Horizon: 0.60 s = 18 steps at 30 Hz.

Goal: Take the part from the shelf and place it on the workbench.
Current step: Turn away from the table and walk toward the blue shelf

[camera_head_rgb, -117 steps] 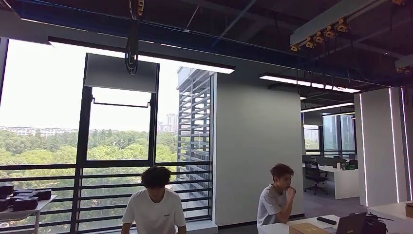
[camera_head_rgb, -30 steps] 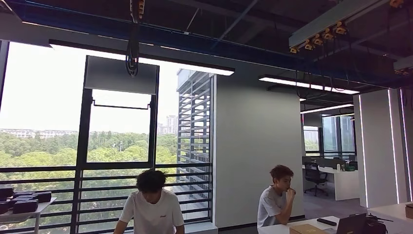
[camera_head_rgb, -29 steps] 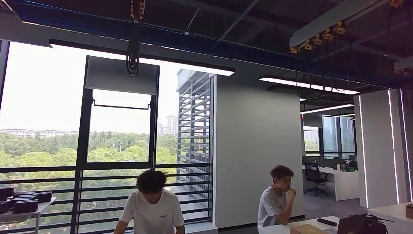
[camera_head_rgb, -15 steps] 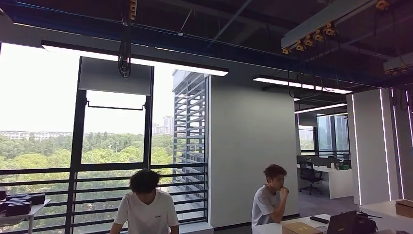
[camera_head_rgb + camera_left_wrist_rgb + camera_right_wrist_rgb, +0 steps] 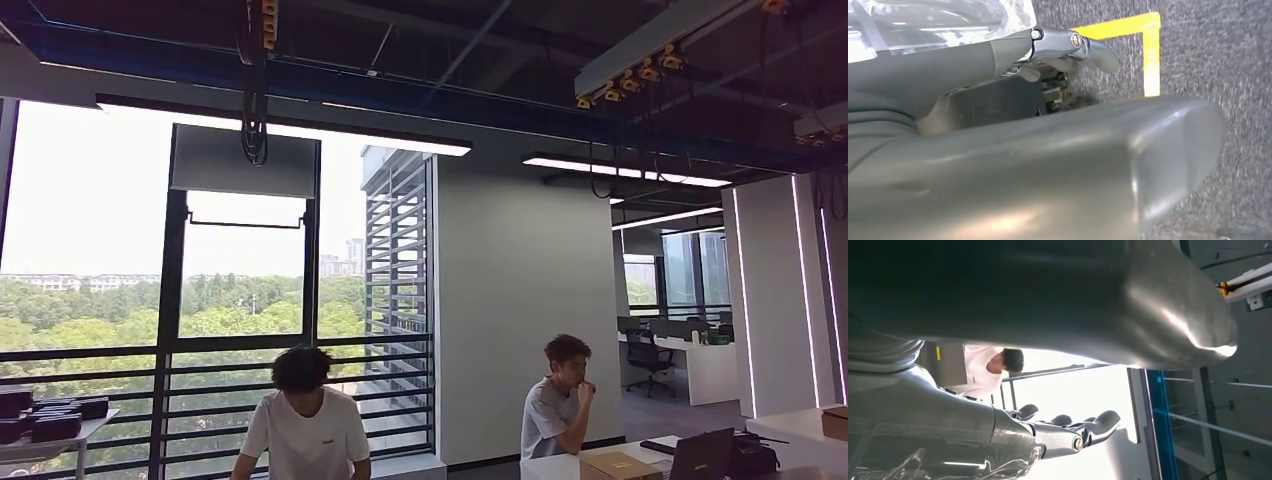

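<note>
While the robot's head looks across a big room, a person in a white shirt (image 5: 305,430) bends forward in front of a tall window (image 5: 240,280) with green trees outside. Another person (image 5: 560,405) sits near a grey wall with one hand up by the mouth, at a white table (image 5: 550,468). On that table are a brown box (image 5: 610,465) and a laptop (image 5: 700,455), side by side. Far off on the robot's left, a small white table (image 5: 85,425) holds some dark boxes (image 5: 50,418). The left hand (image 5: 998,100) hangs over grey carpet (image 5: 1223,50) with a yellow tape line (image 5: 1150,50) on it. Its fingers (image 5: 1093,50) are stretched out and apart from the thick thumb, and nothing is in them. The right hand (image 5: 998,430) points toward the bright window. Its fingers (image 5: 1103,421) are out straight, apart from the thumb, and hold nothing. The person in the white shirt can be seen past this hand too. Where the part is, I cannot tell.
</note>
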Tool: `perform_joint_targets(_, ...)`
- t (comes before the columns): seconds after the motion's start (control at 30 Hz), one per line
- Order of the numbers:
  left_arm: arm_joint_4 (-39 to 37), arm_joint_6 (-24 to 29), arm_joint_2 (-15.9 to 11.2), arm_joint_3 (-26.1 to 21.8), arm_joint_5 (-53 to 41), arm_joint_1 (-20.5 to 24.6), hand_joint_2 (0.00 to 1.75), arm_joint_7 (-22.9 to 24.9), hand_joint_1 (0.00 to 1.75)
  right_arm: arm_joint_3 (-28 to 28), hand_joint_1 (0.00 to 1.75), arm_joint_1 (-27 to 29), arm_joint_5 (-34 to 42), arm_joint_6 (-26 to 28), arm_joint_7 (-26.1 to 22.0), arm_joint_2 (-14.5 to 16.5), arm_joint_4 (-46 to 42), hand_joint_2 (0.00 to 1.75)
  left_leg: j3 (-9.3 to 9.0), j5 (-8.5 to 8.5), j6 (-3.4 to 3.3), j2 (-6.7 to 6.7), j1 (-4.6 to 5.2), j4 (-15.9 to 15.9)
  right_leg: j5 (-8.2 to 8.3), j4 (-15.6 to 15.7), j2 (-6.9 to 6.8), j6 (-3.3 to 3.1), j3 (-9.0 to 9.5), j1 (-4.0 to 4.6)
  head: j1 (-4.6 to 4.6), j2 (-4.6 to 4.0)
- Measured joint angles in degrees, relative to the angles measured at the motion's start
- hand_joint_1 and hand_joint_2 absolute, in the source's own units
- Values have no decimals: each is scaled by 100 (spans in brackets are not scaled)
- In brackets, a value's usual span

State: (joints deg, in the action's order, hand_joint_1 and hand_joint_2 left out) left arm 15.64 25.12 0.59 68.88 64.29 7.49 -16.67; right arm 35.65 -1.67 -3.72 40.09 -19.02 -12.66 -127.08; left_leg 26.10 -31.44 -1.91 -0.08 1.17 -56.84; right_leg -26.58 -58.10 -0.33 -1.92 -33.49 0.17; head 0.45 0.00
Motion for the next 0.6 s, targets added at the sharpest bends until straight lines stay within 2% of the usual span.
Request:
perform_joint_targets(0.07, 1, 1, 10, 3, -3, -1, 0, 11, 0, 1, 0, -3, 8, 0, 0, 4, 0, 0, 38, 85, -9, 9, -2, 77, 48, 6, -10, 69, -21, -7, 8, 0)
perform_joint_targets(0.1, 1, 0, 16, 4, -3, 0, 0, 18, 0, 1, 0, -5, 11, 0, 1, 6, 1, 0, 68, 139, -23, 13, -18, 121, -3, -28, -6, 102, -43, -9, 9, 0)
perform_joint_targets(0.13, 1, -1, 21, 4, -3, 0, 0, 23, 0, 1, 0, -8, 14, 0, 2, 8, 1, 0, 110, 201, -42, 19, -38, 161, -141, -144, 0, 132, -88, -12, 4, 0)
perform_joint_targets(0.17, 2, -2, 26, 5, -3, 1, 0, 27, 0, 1, 0, -8, 18, 0, 5, 8, 2, 0, 160, 257, -55, 27, -58, 188, -364, -362, 8, 161, -161, -23, -3, 0)
perform_joint_targets(0.23, 3, -3, 27, 6, -3, 0, 0, 34, 0, 1, 0, -6, 33, 1, 12, 9, 2, 0, 267, 339, -69, 43, -60, 190, -857, -1006, 13, 221, -329, -56, -22, 0)
perform_joint_targets(0.27, 3, -4, 28, 7, -3, -1, 0, 37, 0, 2, 0, -4, 42, 1, 14, 9, 2, 0, 323, 380, -63, 52, -60, 184, -970, -1274, 12, 251, -363, -76, -27, 0)
perform_joint_targets(0.3, 3, -5, 28, 7, -3, -1, 0, 40, 0, 2, 0, -4, 46, 1, 15, 9, 2, 0, 383, 420, -51, 61, -62, 174, -954, -1401, 11, 278, -329, -95, -30, 0)
perform_joint_targets(0.33, 3, -7, 28, 8, -3, -1, 0, 44, 0, 2, 0, -5, 49, 1, 15, 9, 2, 0, 445, 458, -36, 68, -67, 155, -828, -1346, 10, 300, -212, -114, -38, 0)
perform_joint_targets(0.37, 3, -8, 28, 8, -3, 0, 0, 45, 0, 2, 0, -6, 49, 1, 15, 9, 2, 0, 500, 488, -16, 73, -76, 124, -655, -1106, 7, 317, -13, -132, -41, 0)
perform_joint_targets(0.4, 3, -8, 27, 8, -3, 1, 0, 46, 0, 2, 0, -10, 49, 1, 15, 9, 2, 0, 560, 512, 9, 74, -83, 76, -536, -729, 3, 329, 245, -147, -48, 0)
perform_joint_targets(0.43, 4, -8, 25, 8, -2, 2, 0, 47, 0, 2, 0, -14, 49, 1, 16, 9, 2, 0, 620, 530, 39, 74, -83, 18, -490, -347, 7, 321, 486, -146, -55, 0)
perform_joint_targets(0.47, 4, -9, 23, 8, -2, 3, 0, 48, 0, 2, 0, -17, 49, 1, 16, 10, 2, 0, 667, 553, 74, 73, -81, -34, -494, -53, 8, 297, 650, -141, -60, 0)
perform_joint_targets(0.5, 5, -9, 21, 9, -1, 3, 0, 49, 0, 2, 0, -19, 49, 1, 16, 10, 2, 0, 711, 582, 108, 73, -75, -71, -530, 118, 12, 260, 729, -129, -57, 0)
perform_joint_targets(0.57, 5, -9, 17, 9, -1, 2, 0, 56, 0, 2, 0, -19, 49, 1, 16, 13, 2, 0, 754, 642, 176, 67, -80, -94, -511, 153, 10, 155, 685, -115, -46, 0)
perform_joint_targets(0.6, 5, -9, 15, 9, -1, 2, 0, 60, 0, 2, 0, -20, 49, 0, 16, 15, 2, 0, 781, 606, 208, 58, -88, -126, -475, 151, 1, 97, 650, -117, -36, 0)
